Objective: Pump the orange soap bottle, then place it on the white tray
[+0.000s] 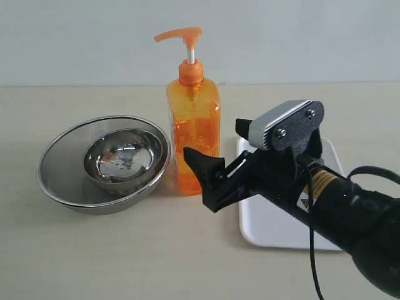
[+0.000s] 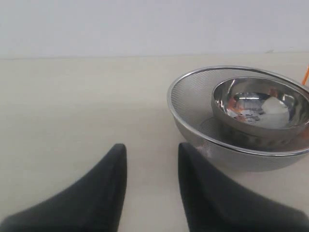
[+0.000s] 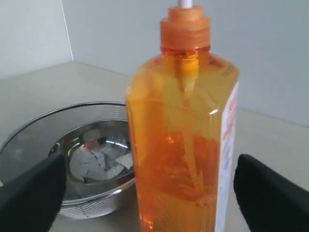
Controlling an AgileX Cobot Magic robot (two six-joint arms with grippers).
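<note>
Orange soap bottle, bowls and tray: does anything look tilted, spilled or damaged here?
Nothing stands out. The orange soap bottle stands upright, pump raised, with no spill visible around it. The steel bowl sits inside the mesh strainer, and the white tray lies flat, partly hidden by the right arm.

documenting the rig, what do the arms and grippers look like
The right gripper has black pointed wedge fingers on a glossy black arm, with a silver-grey screwed housing on top, a yellowish label and a black cable alongside. Of the left gripper only two dark, tapering fingers show.
</note>
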